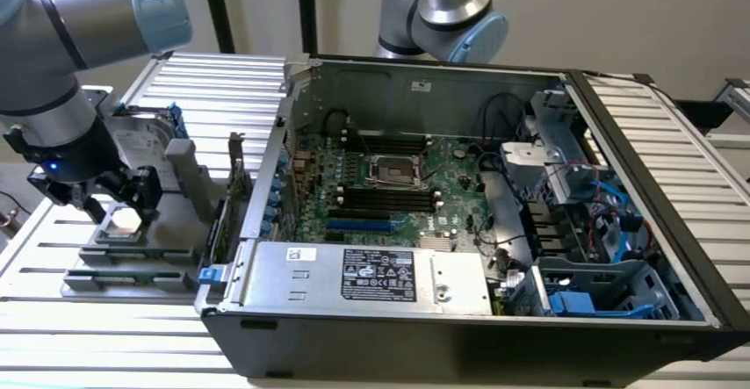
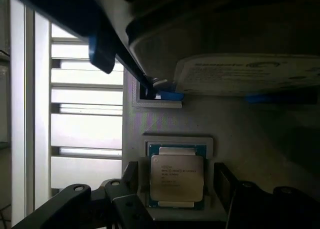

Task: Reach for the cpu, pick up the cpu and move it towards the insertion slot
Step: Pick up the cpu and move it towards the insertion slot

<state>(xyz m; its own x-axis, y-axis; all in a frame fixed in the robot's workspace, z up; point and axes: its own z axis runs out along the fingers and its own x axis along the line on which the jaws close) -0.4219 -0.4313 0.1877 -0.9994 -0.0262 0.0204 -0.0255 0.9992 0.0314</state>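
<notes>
Big open computer case [image 1: 410, 90] on the exterior view's right, a green board [image 1: 463, 174] lying flat inside it with the insertion slot [image 1: 393, 171] near its middle, shiny frame around a dark centre, and a silver power supply [image 1: 375, 275] along the near edge. Over on the exterior view's left, well apart from that slot, a grey holder [image 1: 153, 253] on the slatted table [image 1: 70, 319] carries a hard drive [image 1: 147, 139] at its far end and the cpu [image 1: 123, 223] in a shallow square pocket at its near end. The gripper [image 1: 118, 198] hangs right over that pocket, fingers [image 2: 130, 175] spread wide, one either side of the cpu, pinching nothing.
</notes>
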